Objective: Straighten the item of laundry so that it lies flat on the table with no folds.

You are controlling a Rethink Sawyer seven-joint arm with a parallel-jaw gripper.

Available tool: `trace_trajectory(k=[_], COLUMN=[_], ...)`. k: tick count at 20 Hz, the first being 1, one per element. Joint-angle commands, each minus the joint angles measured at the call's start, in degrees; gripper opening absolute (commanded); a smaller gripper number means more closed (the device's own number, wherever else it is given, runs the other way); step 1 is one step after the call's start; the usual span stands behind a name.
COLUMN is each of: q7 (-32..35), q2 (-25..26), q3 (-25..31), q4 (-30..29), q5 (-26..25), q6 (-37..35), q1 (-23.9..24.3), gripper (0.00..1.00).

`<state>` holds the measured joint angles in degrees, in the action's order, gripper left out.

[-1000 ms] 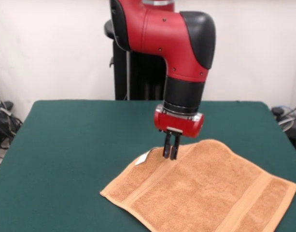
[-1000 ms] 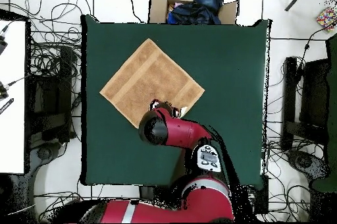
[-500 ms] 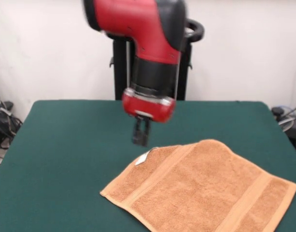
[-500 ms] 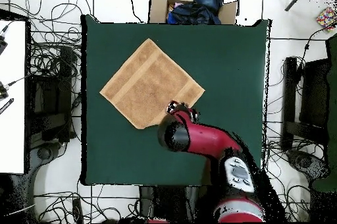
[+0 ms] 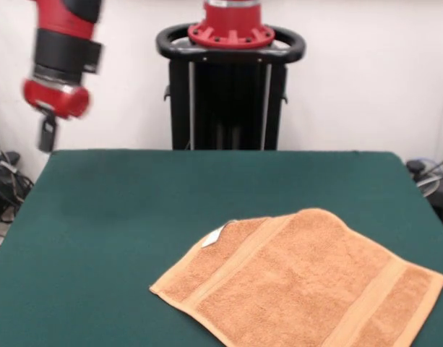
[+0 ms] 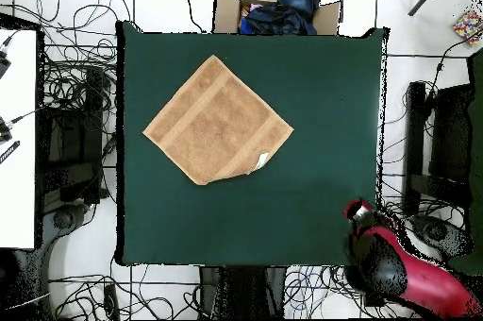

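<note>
The hand (image 5: 46,135), a second earlier set on the towel's (image 5: 300,282) tagged corner, had been swung clear past the worktop's (image 5: 134,210) far-left corner in the front view; whether its fingers were spread or pressed together could not be told. The towel was left untouched in that time, spread diamond-wise toward the worktop's near-right corner. One corner by the white tag (image 6: 262,159) appeared slightly curled, so flattening was judged nearly complete.

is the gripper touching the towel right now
Apart. In the front view the gripper hangs at the table's far left corner, bare green felt between it and the towel. The overhead view agrees.
</note>
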<state>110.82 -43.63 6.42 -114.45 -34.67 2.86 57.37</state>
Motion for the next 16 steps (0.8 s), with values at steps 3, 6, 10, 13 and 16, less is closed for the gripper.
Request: trace_trajectory(k=[3,6,10,13,16], q7=[-3.46,-3.69,-3.33,-2.15,1.23], q2=[-7.92,-10.16,-10.40,-10.02,-7.94], q3=[3.80,5.46,7.18,8.23,6.51], q4=[-13.45,-15.35,-16.70,-17.23,-15.59], q5=[-14.10,-15.11,-14.52,-14.29,-13.66], q6=[-2.72,-5.03,-7.58,-7.14,-4.70], q1=[11.18,12.73,12.47,10.81,5.52], gripper=[0.00,0.00,0.00,0.00,0.00])
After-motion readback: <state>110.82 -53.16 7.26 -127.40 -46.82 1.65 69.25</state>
